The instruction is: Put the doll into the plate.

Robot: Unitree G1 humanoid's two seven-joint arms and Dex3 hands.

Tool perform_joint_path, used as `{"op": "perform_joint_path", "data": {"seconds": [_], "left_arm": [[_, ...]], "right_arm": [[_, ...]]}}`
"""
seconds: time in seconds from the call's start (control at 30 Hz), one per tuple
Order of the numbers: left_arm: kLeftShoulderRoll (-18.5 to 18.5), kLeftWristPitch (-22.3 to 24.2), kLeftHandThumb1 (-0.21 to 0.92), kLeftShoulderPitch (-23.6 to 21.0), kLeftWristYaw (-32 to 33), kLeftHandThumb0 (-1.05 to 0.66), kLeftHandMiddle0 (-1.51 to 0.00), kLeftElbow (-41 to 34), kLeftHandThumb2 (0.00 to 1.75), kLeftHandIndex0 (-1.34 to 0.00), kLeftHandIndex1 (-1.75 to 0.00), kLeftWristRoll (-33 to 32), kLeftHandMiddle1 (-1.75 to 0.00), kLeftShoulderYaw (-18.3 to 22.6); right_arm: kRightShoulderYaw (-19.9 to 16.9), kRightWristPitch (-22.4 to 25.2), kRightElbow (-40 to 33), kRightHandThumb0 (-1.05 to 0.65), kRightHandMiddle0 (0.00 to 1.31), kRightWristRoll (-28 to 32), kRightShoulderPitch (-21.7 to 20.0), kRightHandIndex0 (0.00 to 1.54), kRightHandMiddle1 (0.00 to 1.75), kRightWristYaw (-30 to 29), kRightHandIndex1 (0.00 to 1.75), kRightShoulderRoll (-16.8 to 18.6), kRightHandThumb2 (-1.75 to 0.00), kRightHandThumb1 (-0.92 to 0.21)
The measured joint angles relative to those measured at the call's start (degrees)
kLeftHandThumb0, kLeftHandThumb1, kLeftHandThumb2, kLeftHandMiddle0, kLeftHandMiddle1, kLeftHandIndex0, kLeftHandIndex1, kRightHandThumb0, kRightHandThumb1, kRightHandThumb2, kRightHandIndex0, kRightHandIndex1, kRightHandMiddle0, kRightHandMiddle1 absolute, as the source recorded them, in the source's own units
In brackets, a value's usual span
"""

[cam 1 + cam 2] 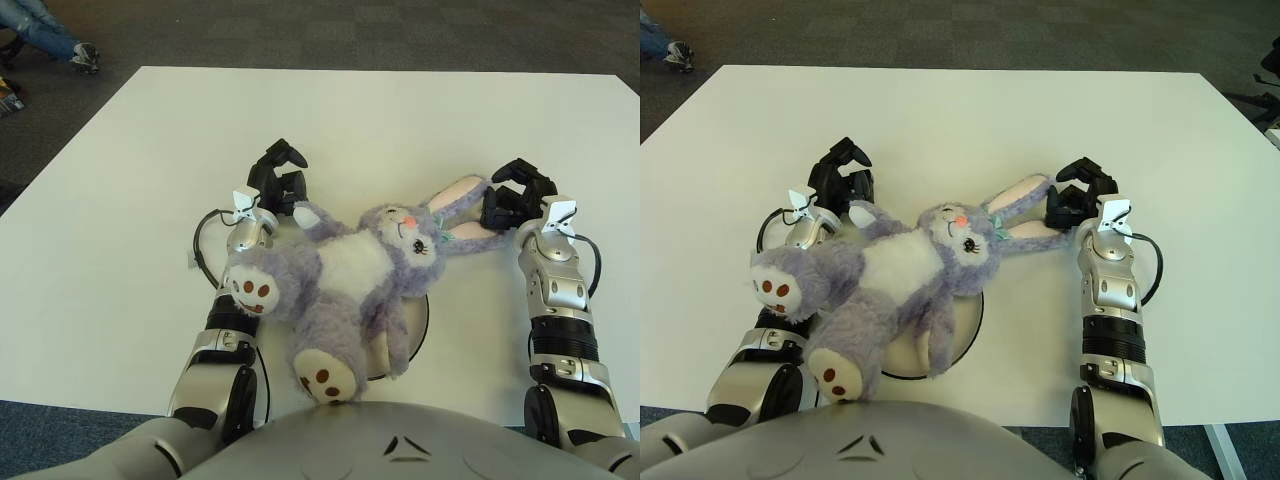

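So the setup is a big white table (400, 130) on dark grey carpet, with somebody's jeans and sneaker (85, 57) poking in at the far left corner of the room.

Starting at the fingers: the left hand (277, 180) sits just beside the doll's raised arm, its 3 black fingers (290, 153) curled loosely inward. They look near or maybe brushing the paw, but I don't see them closed around anything. I'd call it a relaxed curl holding nothing. The right hand (517, 195) is over by the tips of the long ears, fingers (520, 170) bent in a similar half-curl. The ear ends right at the hand, and I can't tell for sure whether it's pinched or just lying against the fingers.

Moving outward, the doll (350, 280) is a purple bunny with a white belly, lying on its back diagonally between the 2 forearms. Head and ears point toward the right hand, and 1 foot leans on the left forearm (225, 330).

Under its belly and hip you can see the white plate (415, 330), mostly covered, only the rim showing on the right side.

My read: the doll is basically set on the plate already, though it's way bigger than the plate, so limbs spill onto the table. Both hands flanking it makes sense as steadying or letting go.
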Motion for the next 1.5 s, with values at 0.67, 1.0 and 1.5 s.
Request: {"op": "perform_joint_path", "data": {"seconds": [0.67,1.0,1.5], "left_arm": [[0.3,0.0,0.26,0.0,-0.6,-0.50,-1.30,0.0,1.38,-0.66,-1.75,-0.1,-1.75,0.0],[0.2,0.2,0.27,0.2,-0.8,-0.50,-1.30,-0.4,1.38,-0.65,-1.75,-0.3,-1.75,0.1],[0.3,1.0,0.29,0.4,-1.6,-0.49,-1.29,-1.0,1.35,-0.63,-1.75,-1.3,-1.75,0.2]], "right_arm": [[0.1,-1.2,-0.3,-0.01,0.65,0.6,0.3,0.89,1.75,-0.5,1.71,1.5,-1.72,0.04],[-1.9,-5.8,2.6,-0.42,0.67,4.9,0.2,1.22,1.74,0.8,1.75,3.9,-1.44,-0.21],[-1.7,-22.7,11.3,-0.49,0.64,1.5,-0.5,1.28,1.75,-1.3,1.75,5.4,-1.35,-0.29]]}}
